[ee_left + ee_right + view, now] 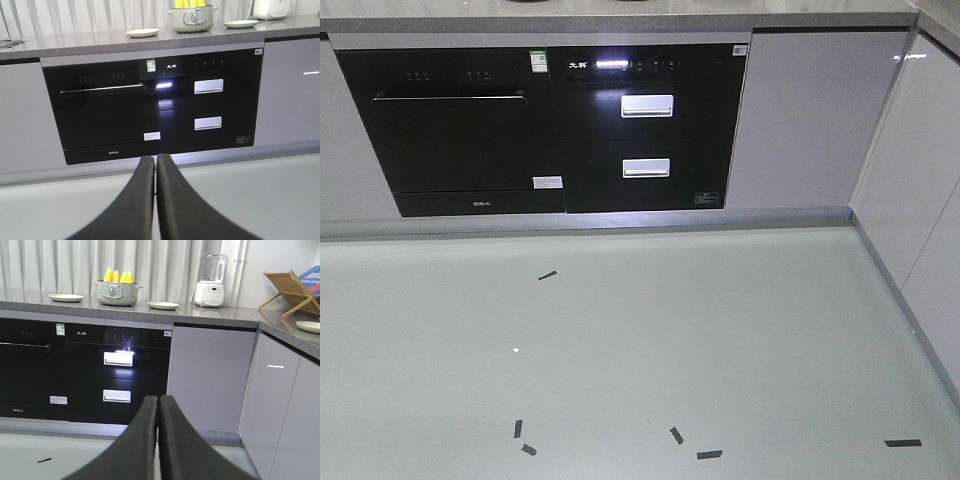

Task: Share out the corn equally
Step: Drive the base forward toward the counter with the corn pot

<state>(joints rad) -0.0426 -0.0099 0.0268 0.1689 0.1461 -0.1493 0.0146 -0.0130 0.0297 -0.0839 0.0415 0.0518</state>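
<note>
1. Corn (118, 276): cobs upright in grey pot (116, 294) on bench (225, 314), upper left of right wrist view, between cream plate (66, 298) and green plate (163, 305).
2. Left gripper (155, 159): clenched, fingers pressed together.
3. Right gripper (158, 399): clenched likewise, bottom centre.

The left gripper (155, 160) and right gripper (158, 400) each show two matte black fingers (132, 205), smooth, broad-based, curving to narrow tips.
</note>
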